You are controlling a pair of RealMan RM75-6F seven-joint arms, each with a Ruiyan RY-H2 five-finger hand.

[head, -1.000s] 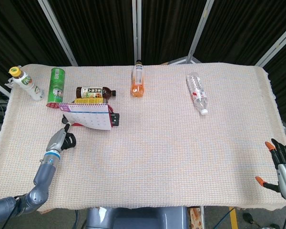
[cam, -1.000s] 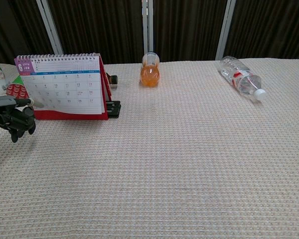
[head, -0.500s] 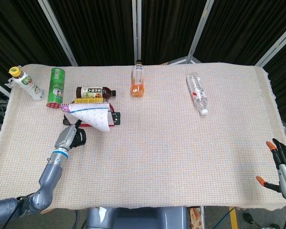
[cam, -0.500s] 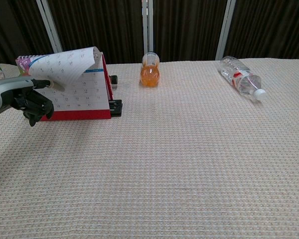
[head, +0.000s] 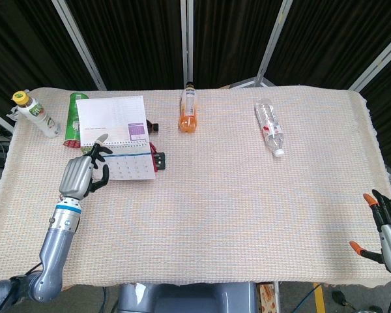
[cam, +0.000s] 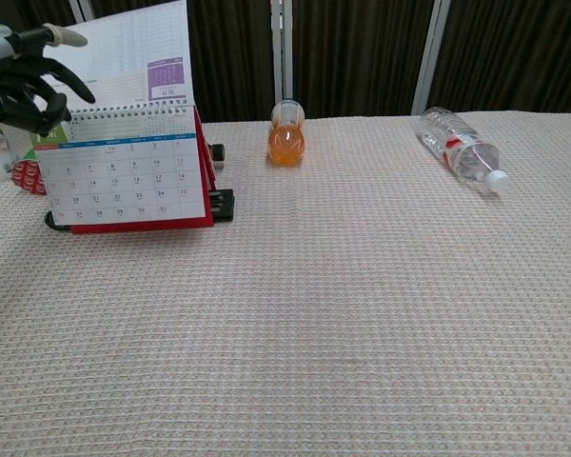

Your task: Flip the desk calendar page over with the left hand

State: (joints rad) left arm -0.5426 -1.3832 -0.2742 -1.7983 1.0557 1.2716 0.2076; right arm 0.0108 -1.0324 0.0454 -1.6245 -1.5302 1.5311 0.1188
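Observation:
The red-based desk calendar (head: 128,167) (cam: 128,181) stands at the table's left. Its top page (head: 111,117) (cam: 133,57) is lifted straight up above the spiral binding, with a new month grid showing beneath. My left hand (head: 83,175) (cam: 24,81) is raised at the calendar's left edge; one extended, white-tipped finger touches the lifted page's left side while the other fingers curl in. I cannot see a pinch on the page. My right hand (head: 386,228) hangs off the table's near right corner with fingers spread, holding nothing.
A green can (head: 73,117) lies and a white bottle (head: 34,114) stands behind the calendar at far left. An orange drink bottle (head: 188,111) (cam: 286,141) and a clear water bottle (head: 270,127) (cam: 459,148) lie further back. A black object (head: 159,160) (cam: 221,205) sits at the calendar's right foot.
My left hand rose from the table beside the calendar, carrying the top page upward from flat against the front to standing upright above the binding. The right hand stayed put.

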